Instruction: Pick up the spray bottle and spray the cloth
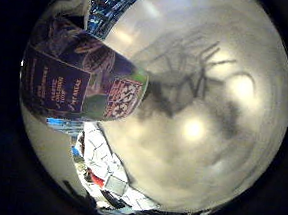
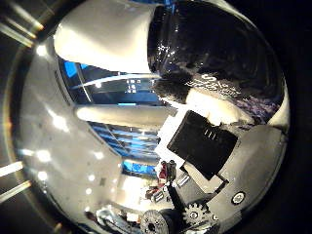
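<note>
Hand [image 2: 214, 161] apparently clasped round spray bottle [image 1: 81, 80], bottle close against palm, above pale table [image 1: 206, 142]

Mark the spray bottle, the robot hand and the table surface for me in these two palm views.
spray bottle [image 1: 80, 82]: little finger side palm view, on its purple printed label.
hand [image 2: 204, 141]: thumb side palm view, on a black part of a finger beside the bottle.
table [image 1: 205, 157]: little finger side palm view, on its bare pale top.

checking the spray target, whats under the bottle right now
Below the spray bottle, held close to the palm, lies a pale glossy table with the hand's shadow on it. No cloth shows; the bottle's body covers whatever sits directly beneath.
</note>
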Motion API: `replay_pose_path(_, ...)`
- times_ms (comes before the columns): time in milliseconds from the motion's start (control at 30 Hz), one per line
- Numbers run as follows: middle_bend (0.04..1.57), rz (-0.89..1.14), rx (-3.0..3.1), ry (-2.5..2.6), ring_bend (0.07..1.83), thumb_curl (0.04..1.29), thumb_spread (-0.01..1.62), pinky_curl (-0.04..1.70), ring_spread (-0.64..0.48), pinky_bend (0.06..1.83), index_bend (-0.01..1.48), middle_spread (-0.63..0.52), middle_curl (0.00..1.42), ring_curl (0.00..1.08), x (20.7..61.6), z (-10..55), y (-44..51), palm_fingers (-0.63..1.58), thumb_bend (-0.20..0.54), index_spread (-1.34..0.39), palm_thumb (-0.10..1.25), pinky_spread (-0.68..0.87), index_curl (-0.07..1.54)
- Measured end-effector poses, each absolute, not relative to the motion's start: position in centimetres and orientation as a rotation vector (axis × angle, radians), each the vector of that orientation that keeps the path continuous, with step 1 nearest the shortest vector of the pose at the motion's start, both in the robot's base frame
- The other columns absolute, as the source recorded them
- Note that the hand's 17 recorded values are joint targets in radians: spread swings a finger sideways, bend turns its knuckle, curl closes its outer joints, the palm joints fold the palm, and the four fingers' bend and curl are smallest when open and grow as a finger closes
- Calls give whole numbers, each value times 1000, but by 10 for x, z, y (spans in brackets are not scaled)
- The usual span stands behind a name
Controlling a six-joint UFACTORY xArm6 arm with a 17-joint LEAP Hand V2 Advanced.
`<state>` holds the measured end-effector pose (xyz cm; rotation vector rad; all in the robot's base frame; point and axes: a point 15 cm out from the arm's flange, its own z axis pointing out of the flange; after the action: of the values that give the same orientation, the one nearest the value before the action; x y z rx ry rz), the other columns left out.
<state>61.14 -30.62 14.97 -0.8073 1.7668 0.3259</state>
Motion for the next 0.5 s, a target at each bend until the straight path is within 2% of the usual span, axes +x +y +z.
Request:
replay_pose_path(133, 1394, 365, -868, 1710, 1422, 531, 987, 954, -193, 1291, 1145, -104, 720, 698, 602, 177, -296, 1100, -5, -242, 1084, -159, 864)
replay_pose_path(500, 1424, 306, -1300, 1782, 1427, 644, 941, 1229, -194, 1175, 1164, -99, 692, 730, 535, 250, -298, 1094, -14, -217, 1100, -131, 860)
